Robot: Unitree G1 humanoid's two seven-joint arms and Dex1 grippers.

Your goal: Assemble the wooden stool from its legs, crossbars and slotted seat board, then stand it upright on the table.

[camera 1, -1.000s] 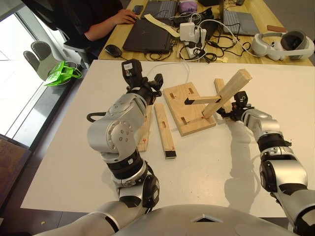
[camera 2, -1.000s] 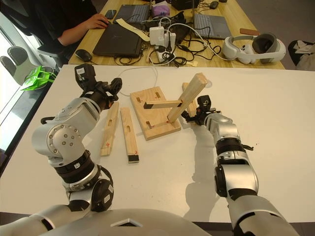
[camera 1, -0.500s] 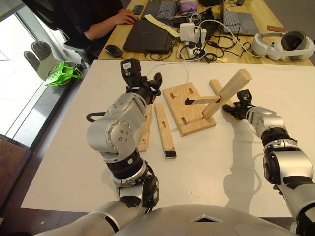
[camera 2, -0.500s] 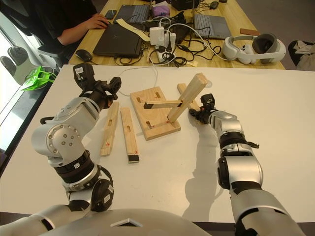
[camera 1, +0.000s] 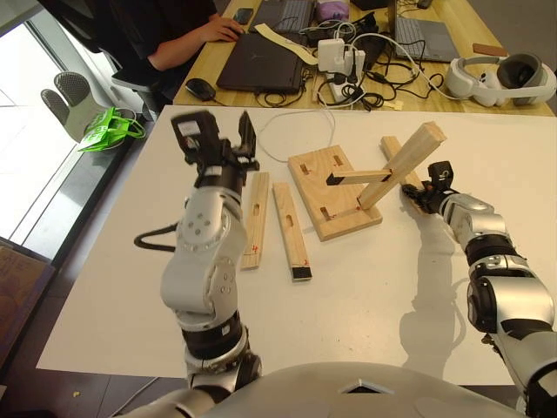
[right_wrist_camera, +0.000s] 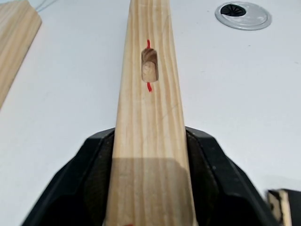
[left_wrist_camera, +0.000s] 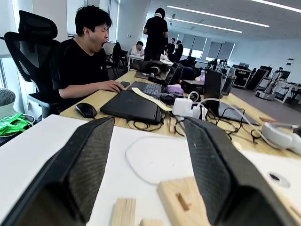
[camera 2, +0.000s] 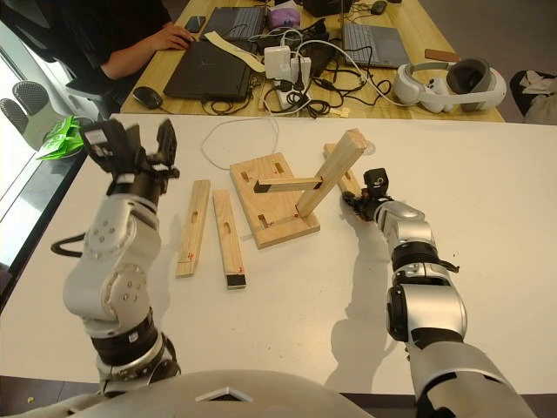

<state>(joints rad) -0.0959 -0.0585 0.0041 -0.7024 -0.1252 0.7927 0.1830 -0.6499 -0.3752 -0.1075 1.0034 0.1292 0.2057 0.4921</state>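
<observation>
The slotted seat board (camera 1: pixel 315 177) lies flat mid-table. One leg (camera 1: pixel 402 164) stands tilted in it, joined to a crossbar (camera 1: pixel 359 178) with a black tip. Two loose legs (camera 1: pixel 255 218) (camera 1: pixel 290 228) lie side by side to the board's left. A further leg (right_wrist_camera: pixel 149 108), slotted and marked red, lies on the table behind the tilted one. My right gripper (camera 1: pixel 426 192) is shut on its near end, with a finger (right_wrist_camera: pixel 94 165) on each side. My left gripper (camera 1: pixel 215 144) hangs raised above the table's left part, open with nothing between its pads (left_wrist_camera: pixel 91 165).
A wooden desk (camera 1: pixel 218 61) abuts the table's far edge, carrying laptops, a mouse, tangled cables and a headset (camera 1: pixel 500 78). A white cable (camera 1: pixel 283 122) loops onto the table behind the board. A cable grommet (right_wrist_camera: pixel 242 15) sits in the tabletop near the held leg.
My left arm has lifted and swung left, away from the loose legs. My right gripper has shifted a little right with the leg it holds.
</observation>
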